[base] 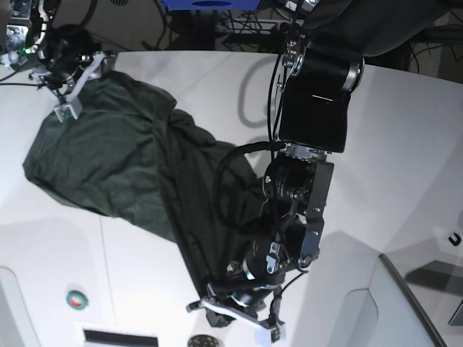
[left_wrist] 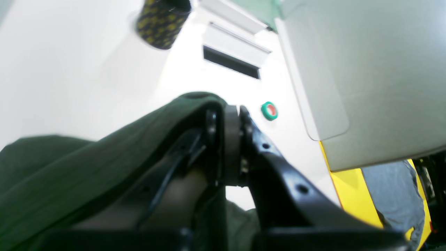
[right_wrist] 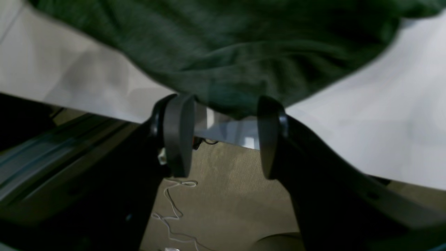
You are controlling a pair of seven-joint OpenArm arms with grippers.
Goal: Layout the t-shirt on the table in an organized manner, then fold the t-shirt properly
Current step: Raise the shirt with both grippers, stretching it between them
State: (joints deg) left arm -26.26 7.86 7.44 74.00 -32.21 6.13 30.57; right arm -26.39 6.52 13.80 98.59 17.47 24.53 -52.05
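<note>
Overhead base view; close wrist views

Below the white edge, beige ribbed carpet floor (right_wrist: 226,195) with a thin loose white cord (right_wrist: 170,205); beyond, dark tangled cables and a possibly blue box (base: 210,3).

T-shirt (base: 116,159): plain dark forest green, no print. Table (base: 405,166): white. Round button (left_wrist: 269,111) at 3 o'clock of the pinched cloth: green ring, red centre. Cylinder (left_wrist: 162,21) at 11 o'clock: black with yellow dots. Panel edge (left_wrist: 352,195) at 4 o'clock: yellow. Left gripper (left_wrist: 238,139) and right gripper (right_wrist: 224,136): black.
</note>
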